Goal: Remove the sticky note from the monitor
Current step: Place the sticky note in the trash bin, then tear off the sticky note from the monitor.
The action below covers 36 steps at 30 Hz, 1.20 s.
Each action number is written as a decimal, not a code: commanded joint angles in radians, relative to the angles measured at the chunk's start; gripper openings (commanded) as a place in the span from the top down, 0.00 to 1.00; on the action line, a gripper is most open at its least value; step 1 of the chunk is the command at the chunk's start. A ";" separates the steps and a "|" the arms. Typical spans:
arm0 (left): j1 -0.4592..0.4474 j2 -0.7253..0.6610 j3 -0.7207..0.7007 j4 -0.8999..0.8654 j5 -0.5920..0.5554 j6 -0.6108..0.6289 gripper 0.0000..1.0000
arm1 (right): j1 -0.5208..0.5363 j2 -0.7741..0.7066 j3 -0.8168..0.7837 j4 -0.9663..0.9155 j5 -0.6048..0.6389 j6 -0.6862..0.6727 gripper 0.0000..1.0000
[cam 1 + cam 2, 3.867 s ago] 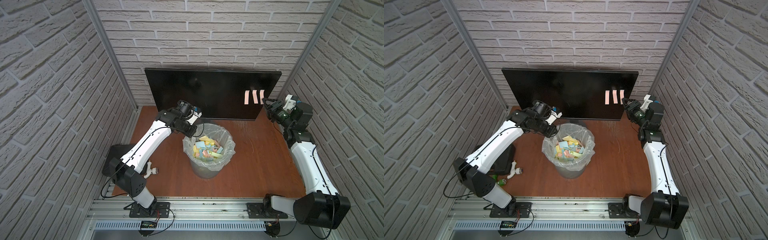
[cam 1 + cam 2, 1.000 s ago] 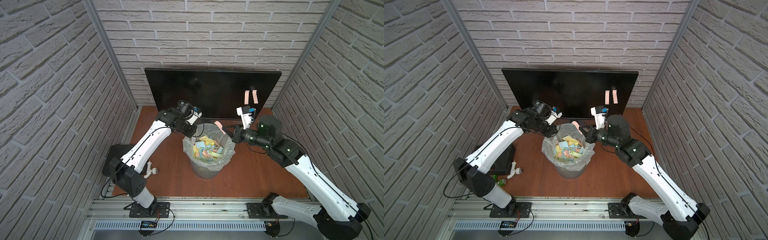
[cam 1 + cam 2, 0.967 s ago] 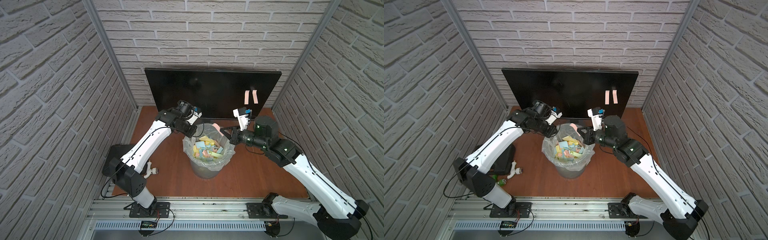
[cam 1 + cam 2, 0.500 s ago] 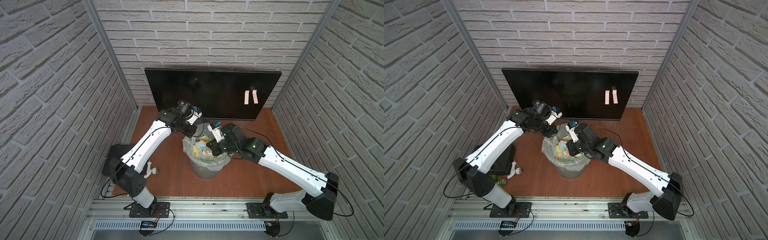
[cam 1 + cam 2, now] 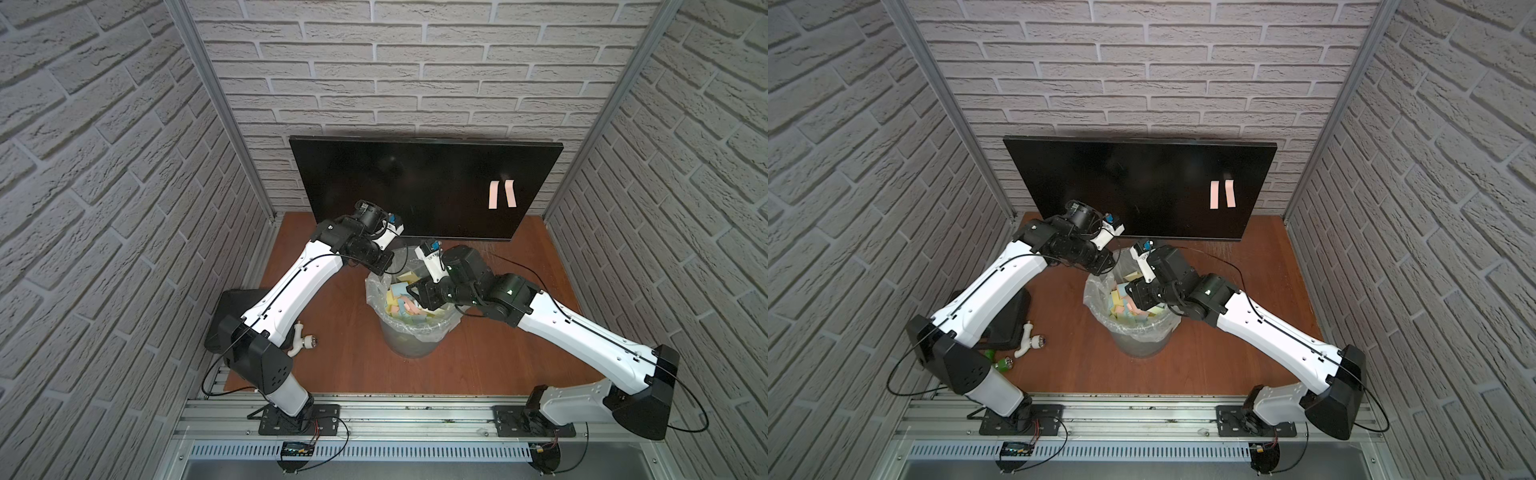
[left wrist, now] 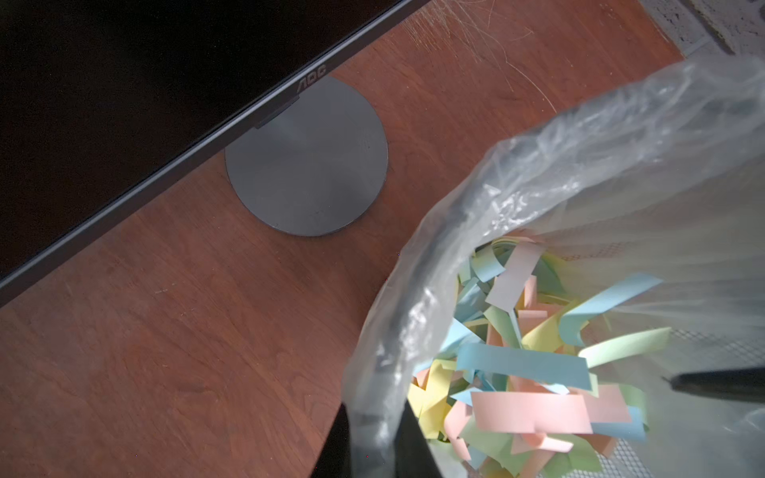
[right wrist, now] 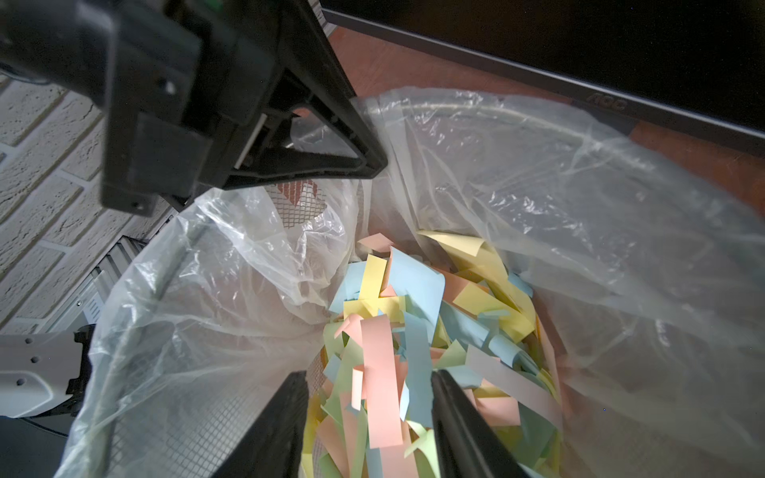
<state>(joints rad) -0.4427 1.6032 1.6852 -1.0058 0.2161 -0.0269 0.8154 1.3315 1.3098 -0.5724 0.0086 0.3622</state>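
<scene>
The black monitor [image 5: 407, 187] [image 5: 1133, 187] stands at the back with two pink sticky notes [image 5: 493, 194] [image 5: 1214, 194] side by side on its right part. My right gripper [image 5: 415, 293] [image 7: 368, 374] hangs open over the lined bin [image 5: 409, 347]. A long pink sticky note [image 7: 378, 380] [image 6: 530, 411] lies loose between its spread fingers, on top of the pile of coloured notes. My left gripper [image 5: 384, 266] [image 6: 374, 418] is shut on the bin's clear plastic liner [image 6: 517, 174] at the rim's far left side.
The monitor's round grey foot [image 6: 306, 157] sits just behind the bin. A black flat slab [image 5: 232, 307], a white plastic fitting [image 5: 301, 340] and small green items [image 5: 1003, 363] lie at the table's left. Brick walls close in on both sides.
My right arm carried a pink note from the monitor to the bin, dipped in and opened its jaws; the note is now loose. The left arm has not moved.
</scene>
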 commanded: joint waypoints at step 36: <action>0.000 -0.006 0.011 -0.004 0.009 0.020 0.83 | -0.848 -0.425 -0.257 0.300 -0.463 0.640 0.48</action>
<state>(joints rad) -0.4427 1.6032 1.6848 -1.0058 0.2161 -0.0269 0.0135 0.9287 1.0763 -0.4255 -0.3721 0.8707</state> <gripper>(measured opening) 0.173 0.516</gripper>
